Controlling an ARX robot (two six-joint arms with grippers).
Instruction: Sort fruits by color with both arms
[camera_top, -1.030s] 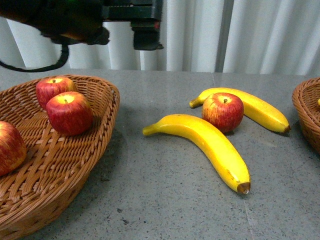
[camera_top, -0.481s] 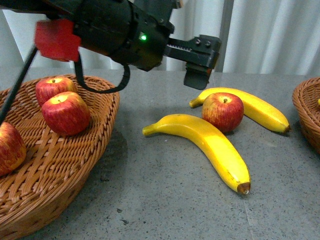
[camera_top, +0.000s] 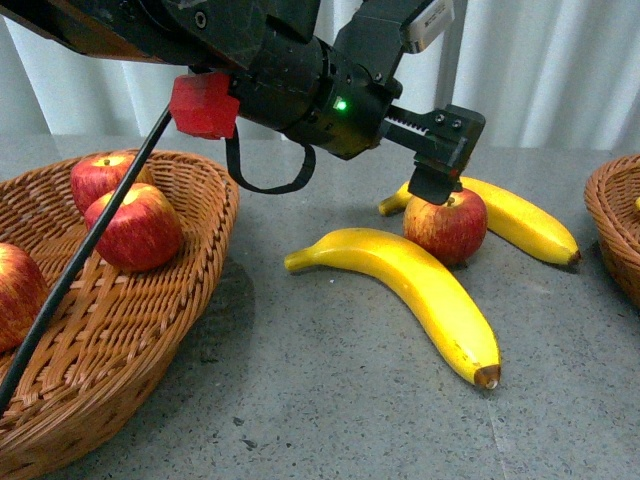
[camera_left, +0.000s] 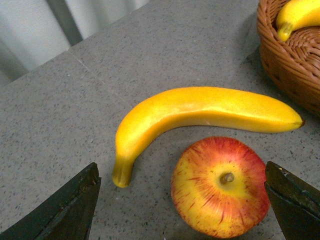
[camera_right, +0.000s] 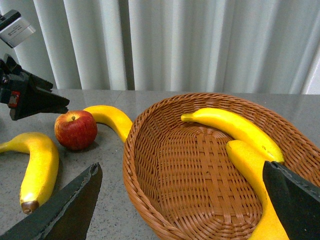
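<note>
One red apple (camera_top: 447, 228) sits on the grey table between two bananas, the near one (camera_top: 410, 290) and the far one (camera_top: 520, 220). My left gripper (camera_top: 440, 185) hovers open just above this apple. In the left wrist view the apple (camera_left: 220, 187) lies between the spread fingers of the left gripper (camera_left: 181, 172), untouched, with the far banana (camera_left: 200, 110) beyond it. Three apples (camera_top: 140, 228) rest in the left wicker basket (camera_top: 120, 330). My right gripper (camera_right: 180, 172) hangs open over the right basket (camera_right: 150, 200), which holds two bananas (camera_right: 235, 127).
The left arm's black cable (camera_top: 80, 270) slants across the left basket. The right basket's rim (camera_top: 612, 230) shows at the table's right edge. White curtains close off the back. Bare grey tabletop (camera_top: 300, 400) lies in front of the near banana.
My left arm has swung right from above the left basket to just over the apple on the table. A basket apple has shifted slightly. The table fruits have not moved.
</note>
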